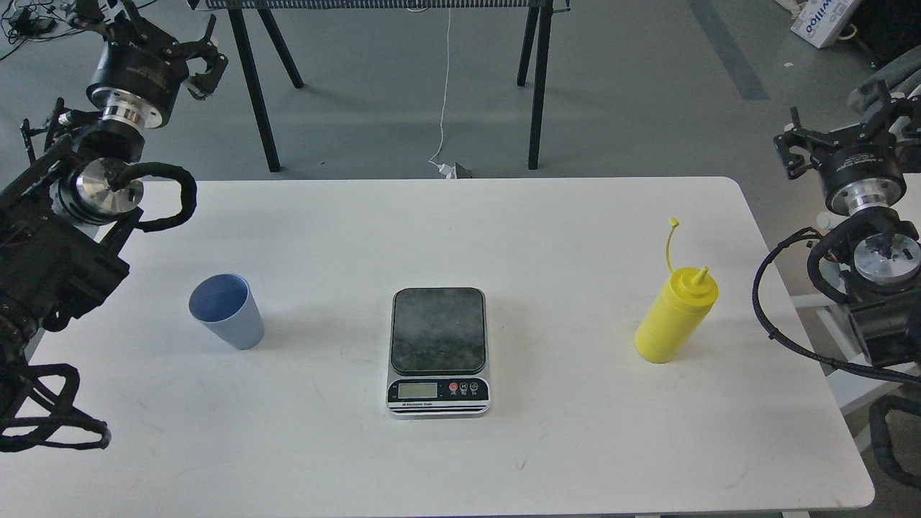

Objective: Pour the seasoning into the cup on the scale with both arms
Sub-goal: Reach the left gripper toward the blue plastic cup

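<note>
Hands idle: left hand [200,61] and right hand [838,137] hold nothing; fingers spread wide open. Scale [439,350] platform bare. Cup [227,311] stands well left of it, seasoning [675,315] well right, both untouched on table [561,446]. All steps remain.

cup [227,311] left on table [575,446] | scale [438,350] centre, bare | seasoning bottle [675,314] right | both pincers raised, apart

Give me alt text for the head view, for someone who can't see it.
A white table holds a light blue cup at left, an empty kitchen scale in the middle and a yellow squeeze bottle at right. Both black arms are raised off the table's sides, left hand and right hand holding nothing.
</note>
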Motion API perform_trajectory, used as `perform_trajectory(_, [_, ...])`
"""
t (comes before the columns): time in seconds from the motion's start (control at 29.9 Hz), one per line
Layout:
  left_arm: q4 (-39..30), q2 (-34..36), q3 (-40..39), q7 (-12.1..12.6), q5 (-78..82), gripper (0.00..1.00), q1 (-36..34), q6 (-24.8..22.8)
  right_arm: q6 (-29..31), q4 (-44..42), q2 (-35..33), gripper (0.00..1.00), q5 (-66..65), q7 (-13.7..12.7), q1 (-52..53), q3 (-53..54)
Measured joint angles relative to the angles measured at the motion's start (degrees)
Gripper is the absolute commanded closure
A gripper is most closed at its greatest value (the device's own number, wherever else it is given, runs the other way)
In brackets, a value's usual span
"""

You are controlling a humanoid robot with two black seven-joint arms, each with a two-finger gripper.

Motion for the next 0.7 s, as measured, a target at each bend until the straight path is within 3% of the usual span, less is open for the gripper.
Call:
perform_trajectory(0.3, [-2.1, 0.5, 0.0, 0.3, 0.0, 0.00, 0.4, 0.2, 0.0, 0.4, 0.0, 0.00, -0.1, 0.1, -0.7, -0.3])
perform_trajectory(0.4, [-7.8, 3.7, 0.0, 0.3, -0.2, 0.00, 2.7, 0.5, 0.0, 2.3, -0.3, 0.00, -0.1, 0.2, -2.7, 0.3])
perform_trajectory(0.53, [-20.4, 9.5, 1.8, 1.2, 1.5, 0.00, 7.8, 0.4, 0.0, 7.3, -1.9, 0.00, 0.0, 0.5, -7.9, 2.1])
perform_trajectory(0.7, [-31.1, 16.2, 3.9, 0.3, 13.5, 0.00, 10.5, 1.8, 0.0, 15.4, -5.1, 0.00, 0.0, 0.7, -14.8, 5.4])
